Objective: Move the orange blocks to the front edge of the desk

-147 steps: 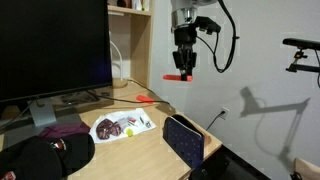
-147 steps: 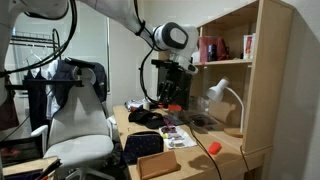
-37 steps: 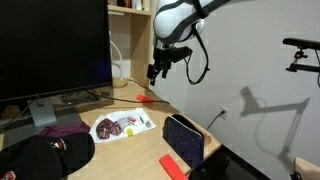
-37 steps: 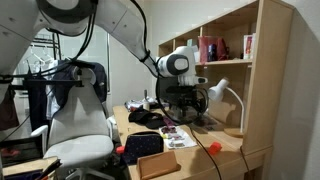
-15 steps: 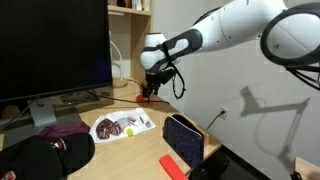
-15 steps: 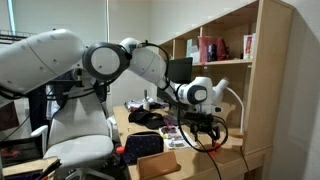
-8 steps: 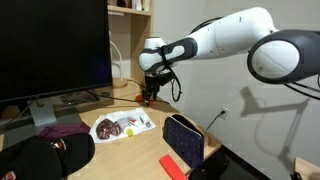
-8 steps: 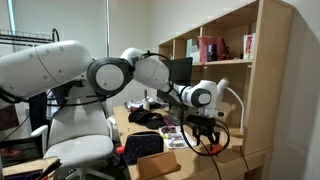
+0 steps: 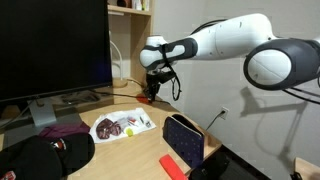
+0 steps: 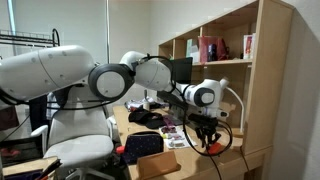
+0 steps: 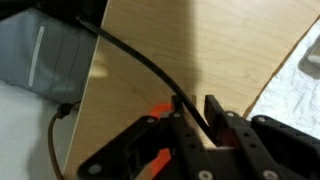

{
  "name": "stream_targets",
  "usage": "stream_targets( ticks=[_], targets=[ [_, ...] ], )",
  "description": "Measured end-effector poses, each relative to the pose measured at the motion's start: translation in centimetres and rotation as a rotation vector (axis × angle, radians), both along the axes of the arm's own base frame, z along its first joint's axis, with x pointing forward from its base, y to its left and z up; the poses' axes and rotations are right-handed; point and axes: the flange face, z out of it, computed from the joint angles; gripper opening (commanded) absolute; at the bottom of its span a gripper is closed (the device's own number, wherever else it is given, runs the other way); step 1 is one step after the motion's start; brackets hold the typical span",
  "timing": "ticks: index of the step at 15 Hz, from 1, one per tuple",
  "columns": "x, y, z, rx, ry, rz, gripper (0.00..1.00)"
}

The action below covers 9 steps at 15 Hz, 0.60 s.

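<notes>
The wrist view showed the pincer (image 11: pixel 195 112) part open, a cable between its jaws and a block (image 11: pixel 157 113) just beside on the desk (image 11: pixel 230 50). An exterior view showed another block (image 9: pixel 172 165) well apart and a towel (image 9: pixel 103 133) holding dark bits (image 9: pixel 112 126) nearer.

Tan wood, black gear, touches of orange-red.
The desk (image 9: pixel 140 150) is pale tan with faint grain. A block (image 9: pixel 175 165) and a second block (image 11: pixel 158 112) are plain orange-red. The monitor (image 9: pixel 50 45), cable (image 11: pixel 130 55) and gripper (image 11: pixel 200 115) are black, the arm (image 9: pixel 230 40) white. The towel (image 9: pixel 100 133) is white with dark red bits, the cloth (image 9: pixel 62 130) maroon, the shelf (image 10: pixel 255 90) light wood.
</notes>
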Motion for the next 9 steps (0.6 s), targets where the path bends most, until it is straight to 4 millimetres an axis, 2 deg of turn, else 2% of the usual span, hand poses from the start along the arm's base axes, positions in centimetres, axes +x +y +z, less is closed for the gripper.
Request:
stream_targets(
  ticks=[1,2,3,9],
  targets=[
    [0.02,-0.18,0.08,0.001,-0.001,-0.003,0.40],
    [0.05,-0.35,0.17,0.002,-0.002,-0.005,0.37],
    [0.09,-0.45,0.29,0.003,-0.005,-0.007,0.39],
    [0.36,-0.48,1.06,0.001,-0.021,-0.007,0.75]
  ],
)
